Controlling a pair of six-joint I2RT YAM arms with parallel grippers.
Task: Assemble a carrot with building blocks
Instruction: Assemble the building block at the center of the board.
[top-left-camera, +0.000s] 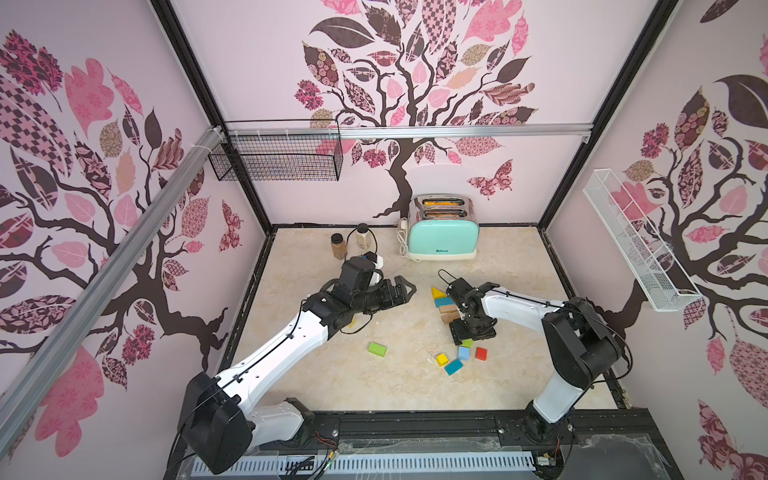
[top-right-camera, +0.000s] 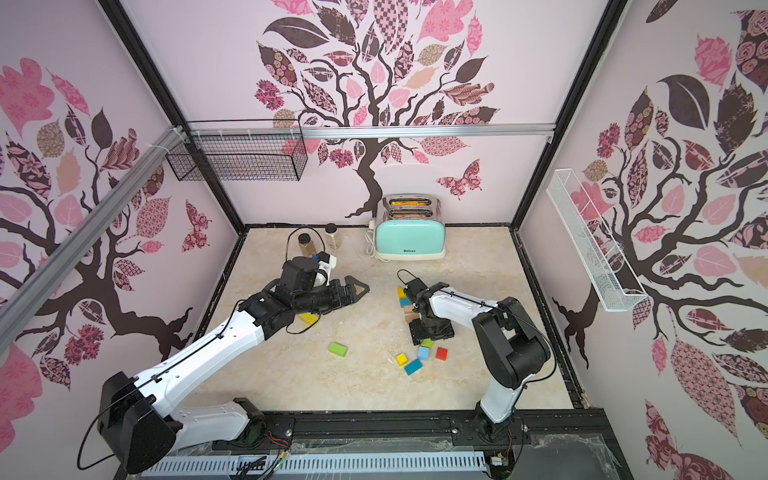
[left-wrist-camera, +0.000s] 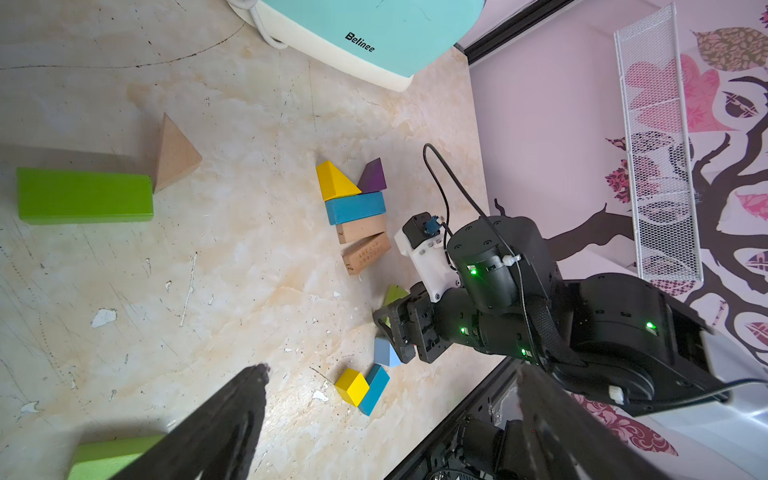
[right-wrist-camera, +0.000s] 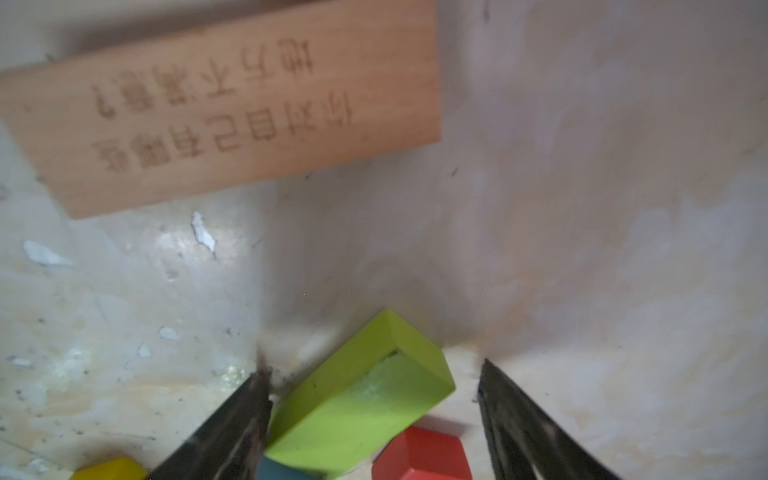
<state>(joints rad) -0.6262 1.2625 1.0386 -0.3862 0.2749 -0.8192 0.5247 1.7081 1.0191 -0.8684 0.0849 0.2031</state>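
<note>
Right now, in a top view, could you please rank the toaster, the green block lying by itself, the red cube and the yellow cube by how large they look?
1. toaster, by far the largest
2. green block
3. red cube and yellow cube: they look about alike, so I leave them unranked.

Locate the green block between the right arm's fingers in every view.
In a top view: green block, right of centre, beyond the light blue cube.
In a top view: green block, same spot by that cube.
Left wrist: green block, half hidden behind right fingers.
Right wrist: green block between the fingers.
Shared landmark: engraved tan bar, nearby in all four.
</note>
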